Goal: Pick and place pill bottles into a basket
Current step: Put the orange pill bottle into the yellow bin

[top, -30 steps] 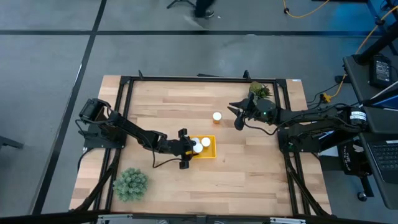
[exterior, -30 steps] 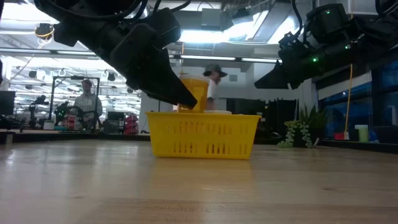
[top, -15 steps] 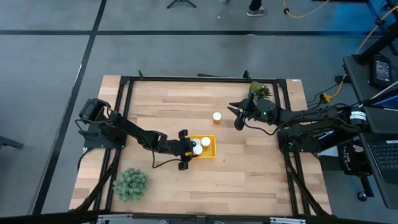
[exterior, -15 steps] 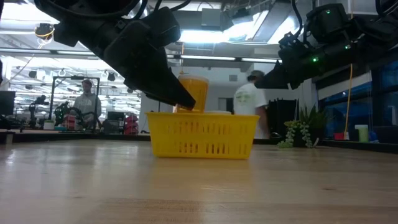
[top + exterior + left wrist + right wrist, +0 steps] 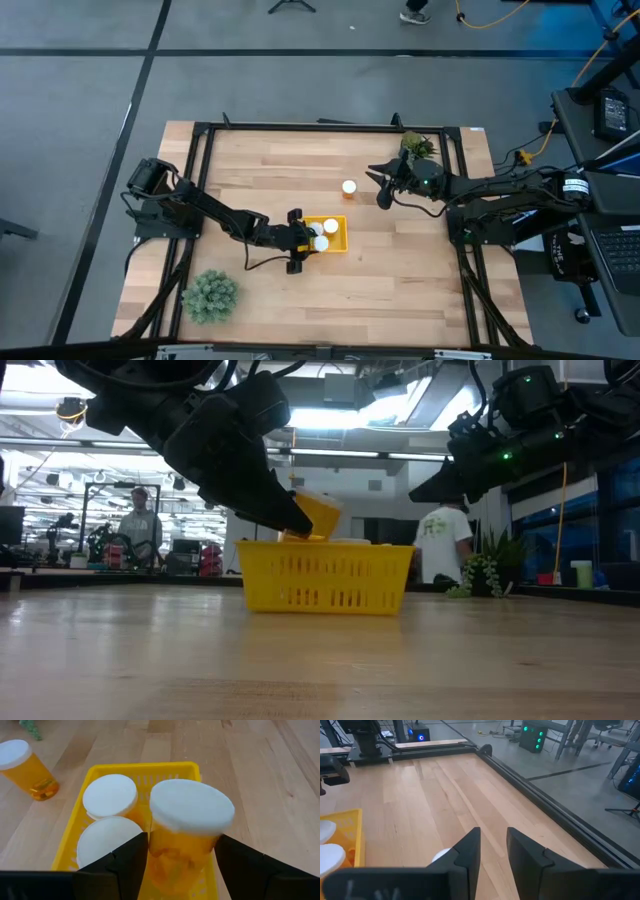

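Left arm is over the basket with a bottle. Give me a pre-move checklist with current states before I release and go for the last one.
1. Third bottle inside the basket outline: ok, it sits between the left gripper fingers over the free side.
2. Bottle upright: not ok, it leans in the low view.
3. Bottle fully released: cannot tell; the fingers flank it closely.
4. Two bottles already in the basket: ok, white caps side by side.
5. Last bottle reachable: ok, standing on the table beyond the basket, apart from it.
6. Right gripper clear of the basket: ok, it hangs near the last bottle, holding nothing visible.
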